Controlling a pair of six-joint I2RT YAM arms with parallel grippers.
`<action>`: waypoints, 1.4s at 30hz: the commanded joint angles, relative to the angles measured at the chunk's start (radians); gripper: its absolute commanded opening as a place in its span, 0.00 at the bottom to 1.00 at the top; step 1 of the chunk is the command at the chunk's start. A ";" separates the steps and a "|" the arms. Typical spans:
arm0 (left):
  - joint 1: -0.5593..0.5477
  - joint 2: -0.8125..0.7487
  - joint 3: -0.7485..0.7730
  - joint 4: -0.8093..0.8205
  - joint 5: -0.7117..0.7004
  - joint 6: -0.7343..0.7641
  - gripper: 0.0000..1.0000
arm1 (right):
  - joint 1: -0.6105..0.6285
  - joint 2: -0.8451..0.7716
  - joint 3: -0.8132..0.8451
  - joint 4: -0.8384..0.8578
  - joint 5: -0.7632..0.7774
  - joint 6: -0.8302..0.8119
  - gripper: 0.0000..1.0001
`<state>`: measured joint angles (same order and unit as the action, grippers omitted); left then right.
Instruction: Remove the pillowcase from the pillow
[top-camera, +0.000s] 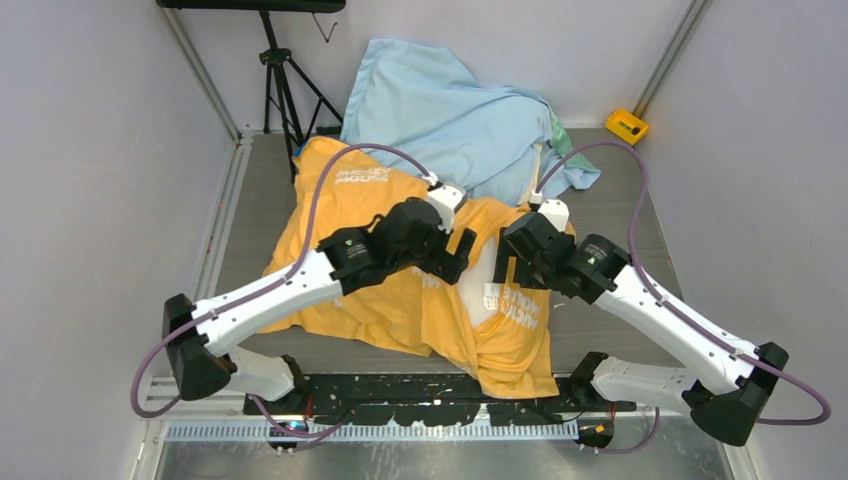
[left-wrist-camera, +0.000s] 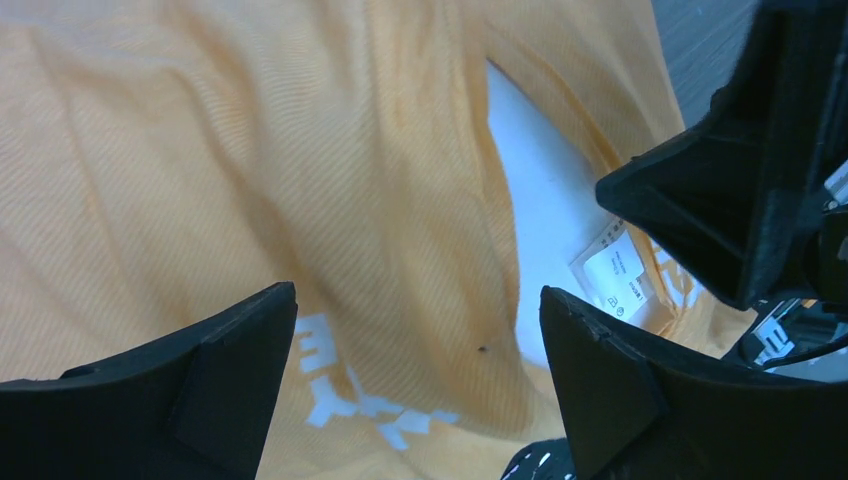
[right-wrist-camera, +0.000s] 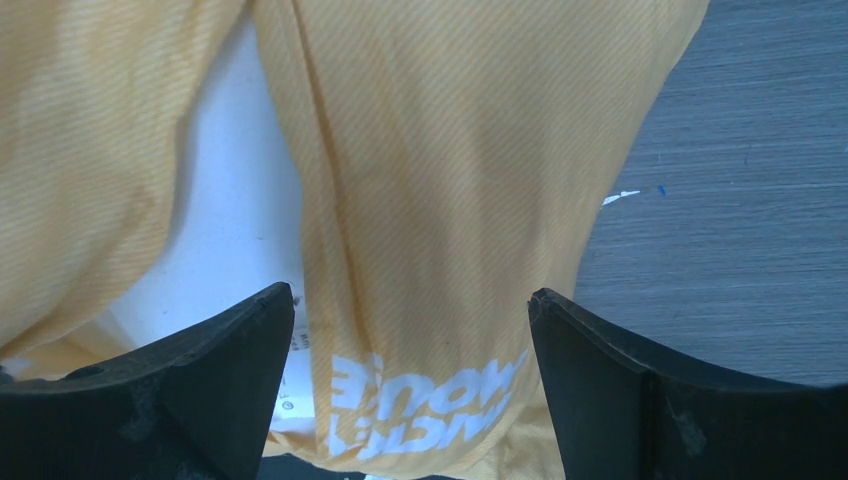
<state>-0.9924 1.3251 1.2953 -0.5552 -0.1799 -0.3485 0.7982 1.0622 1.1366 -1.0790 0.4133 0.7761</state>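
Note:
The orange-yellow pillowcase (top-camera: 350, 250) with white printed lettering lies spread over the table's middle. A strip of the white pillow (top-camera: 482, 285) shows through its opening between the two grippers; it also shows in the left wrist view (left-wrist-camera: 545, 210) with a white care label (left-wrist-camera: 617, 272), and in the right wrist view (right-wrist-camera: 235, 230). My left gripper (top-camera: 458, 252) hovers open over the pillowcase (left-wrist-camera: 250, 170), left of the opening. My right gripper (top-camera: 512, 262) hovers open over the pillowcase's flap (right-wrist-camera: 450, 200), right of the opening. Neither holds anything.
A pale light-blue cloth (top-camera: 450, 115) is heaped at the table's back. A black tripod (top-camera: 285, 85) stands at the back left, a small yellow object (top-camera: 627, 125) at the back right. Bare grey table (top-camera: 620, 215) shows right of the pillowcase. Walls close both sides.

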 joint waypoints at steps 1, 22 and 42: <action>-0.036 0.059 0.051 0.054 -0.064 0.034 0.97 | -0.001 0.015 -0.034 0.072 0.021 0.036 0.92; 0.390 -0.129 -0.392 -0.022 -0.193 -0.224 0.64 | -0.035 -0.329 -0.343 -0.001 0.269 0.389 0.16; 0.092 -0.220 -0.014 0.007 0.224 -0.341 0.69 | -0.035 -0.288 -0.369 0.557 -0.184 0.049 0.00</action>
<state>-0.8192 1.1282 1.2552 -0.6456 -0.1043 -0.5713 0.7635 0.7525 0.7364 -0.6651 0.2897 0.8867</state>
